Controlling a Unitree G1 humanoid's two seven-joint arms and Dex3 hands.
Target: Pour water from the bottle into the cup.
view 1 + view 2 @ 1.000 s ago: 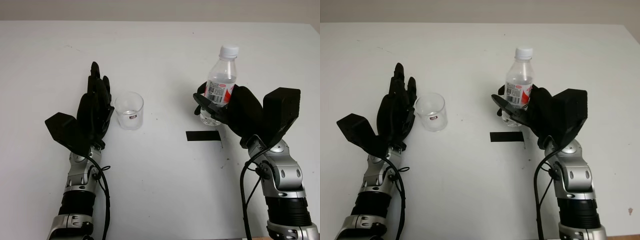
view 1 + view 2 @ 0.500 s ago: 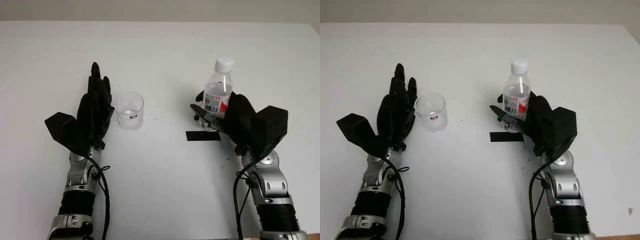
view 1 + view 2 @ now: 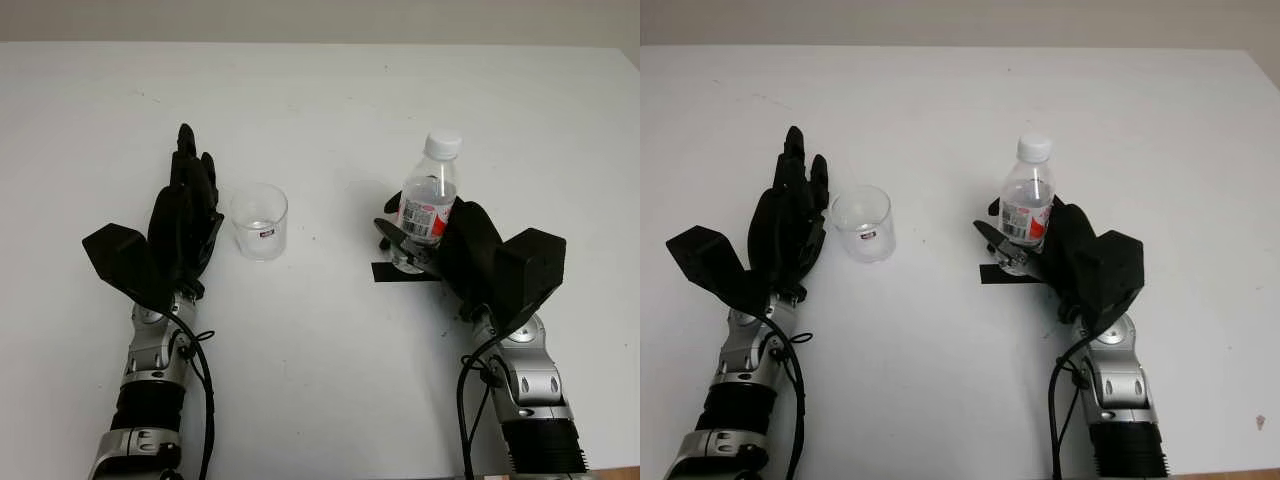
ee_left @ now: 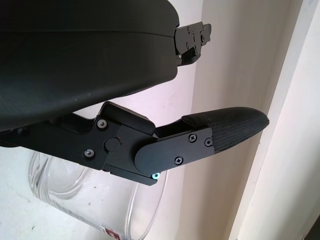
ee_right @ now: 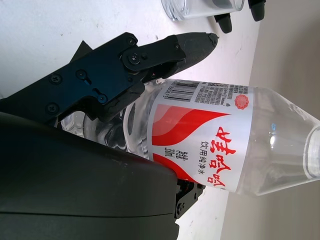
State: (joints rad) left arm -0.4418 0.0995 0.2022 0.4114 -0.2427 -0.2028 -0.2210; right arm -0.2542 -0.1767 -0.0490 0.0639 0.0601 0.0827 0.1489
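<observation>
A white table (image 3: 330,110) spread across the whole scene, bare apart from a few faint specks and marks. On it, toward the right, lay a short strip of black tape (image 3: 385,272).

The right hand (image 3: 440,245) was the larger shape on that side, its black shell rising from the bottom right, with the fingers (image 5: 150,55) clamped around the lower body of the bottle (image 3: 427,203). The bottle was clear plastic with a white cap and a red and white label bearing a barcode. It stood close to upright, leaning only slightly, its base at or just above the tape strip; whether it touched the table could not be told. The cap was on.

The left hand (image 3: 185,215) stood on the left side of the table, palm turned toward the cup (image 3: 259,221) and just beside it, holding nothing. Its fingers (image 4: 220,131) were extended and not curled; they reached alongside the cup's rim, and actual contact with the glass could not be made out.

The cup, smallest of the task's things, was a clear tumbler standing upright between the two hands, nearer the left one and well apart from the bottle. A small dark label showed on its wall.
</observation>
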